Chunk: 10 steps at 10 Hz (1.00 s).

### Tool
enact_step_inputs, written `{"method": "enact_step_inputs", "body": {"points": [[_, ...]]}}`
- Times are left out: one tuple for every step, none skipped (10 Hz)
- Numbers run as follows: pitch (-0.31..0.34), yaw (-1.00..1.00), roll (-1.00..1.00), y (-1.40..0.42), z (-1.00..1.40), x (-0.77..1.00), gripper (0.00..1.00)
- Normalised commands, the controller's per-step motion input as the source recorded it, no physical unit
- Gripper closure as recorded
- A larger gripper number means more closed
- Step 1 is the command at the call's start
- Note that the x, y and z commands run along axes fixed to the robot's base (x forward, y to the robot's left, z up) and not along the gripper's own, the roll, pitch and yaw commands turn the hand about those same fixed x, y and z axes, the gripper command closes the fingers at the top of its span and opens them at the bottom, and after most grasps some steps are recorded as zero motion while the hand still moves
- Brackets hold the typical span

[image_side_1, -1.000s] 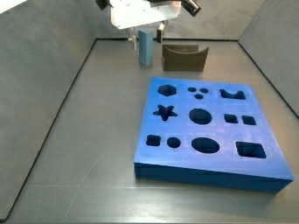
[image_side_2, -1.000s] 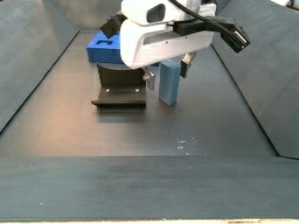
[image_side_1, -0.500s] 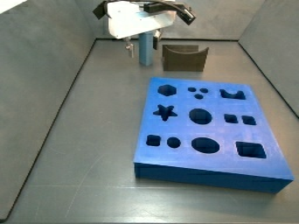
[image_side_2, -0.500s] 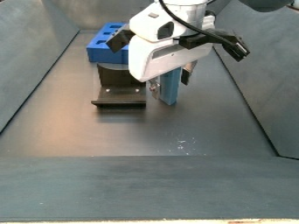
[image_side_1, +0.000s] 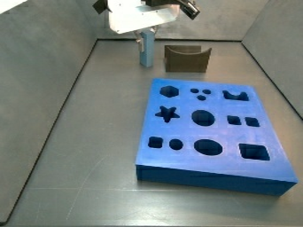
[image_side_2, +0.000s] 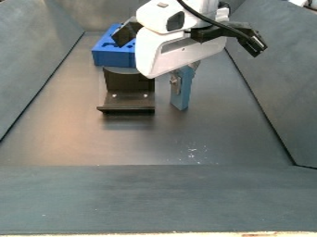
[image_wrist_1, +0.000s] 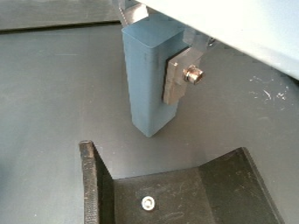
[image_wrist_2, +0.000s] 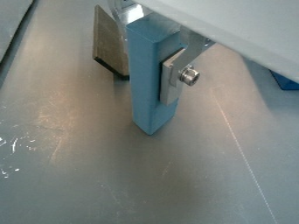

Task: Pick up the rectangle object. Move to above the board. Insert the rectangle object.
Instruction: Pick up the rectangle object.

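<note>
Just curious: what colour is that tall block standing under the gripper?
Light blue. The rectangle object, between the gripper plates, shows best in a wrist view.

Both side views face each other along the floor, sharing the board (image_side_1: 215, 131); wrist views look close at the gripper (image_wrist_1: 149, 66).

Surface: dark grey floor (image_side_1: 95, 133), flat and smooth, enclosed by grey sloping walls (image_side_1: 48, 35); faint pale scuffs on it in a wrist view (image_wrist_2: 17, 149).
Gripper: the gripper (image_side_1: 145, 40) hangs at the far end of the floor in a side view, its silver fingers (image_wrist_1: 181, 74) clamped on the rectangle object.
Item 1: the rectangle object (image_side_1: 147, 49), upright, light blue, directly below the gripper, base at floor level.
Item 2: the fixture (image_side_1: 186, 58), dark bracket on a base plate, standing just beside the gripper.
Item 3: the board (image_side_1: 213, 133), bright blue with shaped holes, lying flat, well apart from the gripper, beyond the fixture (image_side_2: 126, 94).
</note>
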Motion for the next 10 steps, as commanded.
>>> {"method": "enact_step_inputs", "body": {"points": [[0.0,0.0,0.0,0.0,0.0,0.0,1.0],[0.0,0.0,0.0,0.0,0.0,0.0,1.0],[0.0,0.0,0.0,0.0,0.0,0.0,1.0],[0.0,0.0,0.0,0.0,0.0,0.0,1.0],[0.0,0.0,0.0,0.0,0.0,0.0,1.0],[0.0,0.0,0.0,0.0,0.0,0.0,1.0],[0.0,0.0,0.0,0.0,0.0,0.0,1.0],[0.0,0.0,0.0,0.0,0.0,0.0,1.0],[0.0,0.0,0.0,0.0,0.0,0.0,1.0],[0.0,0.0,0.0,0.0,0.0,0.0,1.0]]}}
